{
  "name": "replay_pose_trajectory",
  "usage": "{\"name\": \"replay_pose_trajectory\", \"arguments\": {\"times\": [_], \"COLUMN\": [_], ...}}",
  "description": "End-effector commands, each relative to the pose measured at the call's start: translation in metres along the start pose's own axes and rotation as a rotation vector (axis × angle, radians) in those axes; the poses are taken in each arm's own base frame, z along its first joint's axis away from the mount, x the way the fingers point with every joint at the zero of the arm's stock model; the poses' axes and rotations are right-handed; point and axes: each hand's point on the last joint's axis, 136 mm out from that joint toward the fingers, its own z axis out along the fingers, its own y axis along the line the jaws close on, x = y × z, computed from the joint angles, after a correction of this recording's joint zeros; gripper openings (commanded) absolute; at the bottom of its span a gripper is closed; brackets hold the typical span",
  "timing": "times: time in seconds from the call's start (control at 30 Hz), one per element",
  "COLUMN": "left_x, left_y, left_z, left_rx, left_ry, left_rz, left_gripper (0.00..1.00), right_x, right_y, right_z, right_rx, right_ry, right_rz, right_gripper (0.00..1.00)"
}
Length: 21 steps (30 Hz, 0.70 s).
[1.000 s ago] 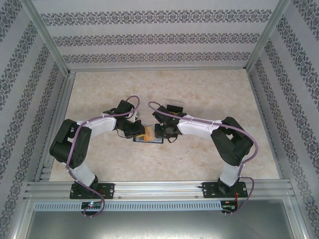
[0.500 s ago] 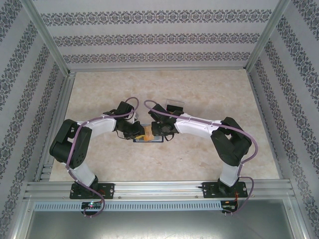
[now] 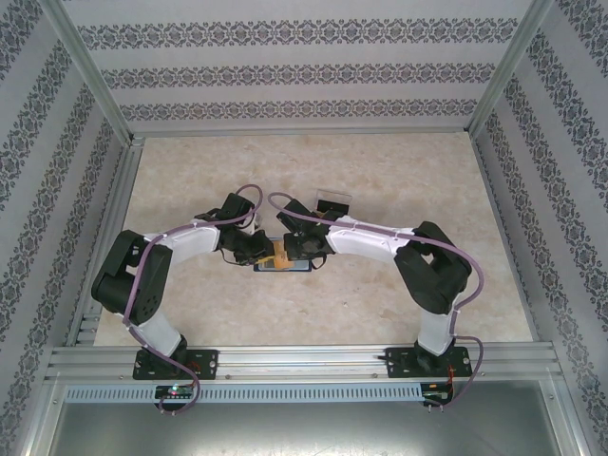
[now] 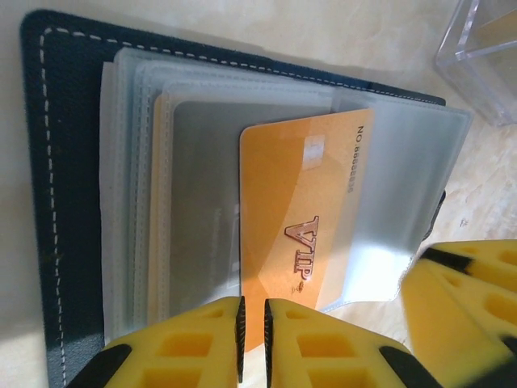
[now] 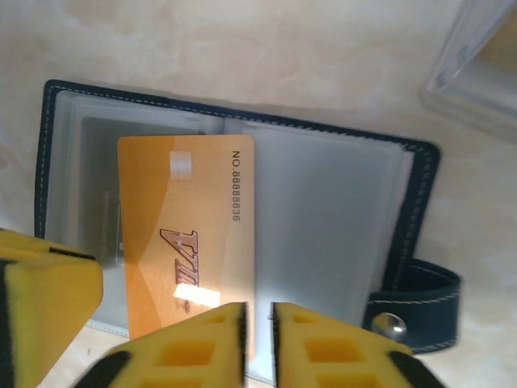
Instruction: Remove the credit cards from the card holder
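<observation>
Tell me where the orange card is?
In the top view the orange card lies mid-table on the open card holder, between the left gripper and right gripper.

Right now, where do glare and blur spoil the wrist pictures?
Left wrist: glare whitens the clear sleeve beside the orange card. Right wrist: a bright reflection sits low on that card, and the clear box is out of focus.
</observation>
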Motion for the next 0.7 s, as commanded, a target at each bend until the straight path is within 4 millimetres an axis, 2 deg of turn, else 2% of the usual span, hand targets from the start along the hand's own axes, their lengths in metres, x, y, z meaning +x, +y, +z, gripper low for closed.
{"name": "replay_pose_trajectory", "arguments": {"times": [0.0, 0.4, 0.67], "left_x": [-0.003, 0.000, 0.002], "left_y": [-0.003, -0.001, 0.002], "left_z": [-0.003, 0.008, 0.017], "left_rx": [0.020, 0.048, 0.045], "left_ry": [-0.020, 0.003, 0.018], "left_rz": [-0.007, -0.027, -0.037], "left_gripper": [0.17, 0.21, 0.21], "right_x": [0.006, 0.021, 0.023], "right_y": [0.004, -0.006, -0.007], "right_z": [0.014, 0.033, 0.033], "right_rx": [-0.031, -0.031, -0.035], "right_ry": [0.051, 0.116, 0.121], "right_rz": [0.012, 0.059, 0.068], "right_gripper": [0.07, 0.07, 0.07]}}
